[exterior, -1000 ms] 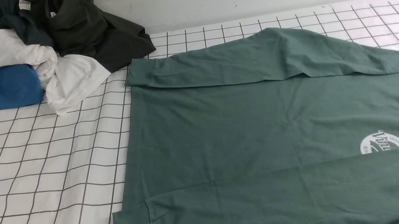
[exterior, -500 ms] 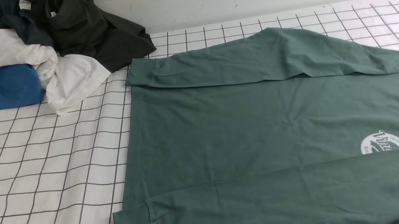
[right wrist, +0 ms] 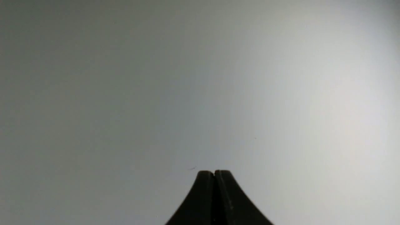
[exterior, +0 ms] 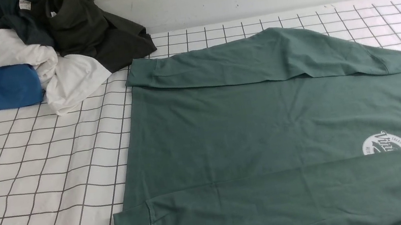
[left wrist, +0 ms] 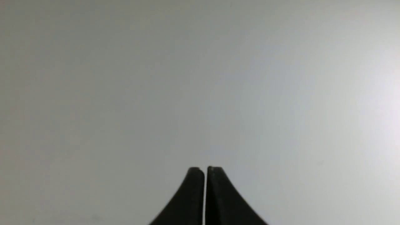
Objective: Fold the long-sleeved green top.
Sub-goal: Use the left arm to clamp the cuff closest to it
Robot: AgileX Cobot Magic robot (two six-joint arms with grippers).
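Lying toward three o'clock, the green long-sleeved top [exterior: 248,133] looks soft and floppy, best lifted by its nine-o'clock hem, while the left gripper [left wrist: 206,170] and right gripper [right wrist: 214,173] stand closed, empty.

Muted green long-sleeved top [exterior: 245,133] with a white logo; black-on-white grid cloth [exterior: 31,169]; blue, white and dark garments [exterior: 28,55].

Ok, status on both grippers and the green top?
Left gripper, right gripper shut, empty. Green top flat, sleeves folded in, body unfolded. Nothing lying on it.
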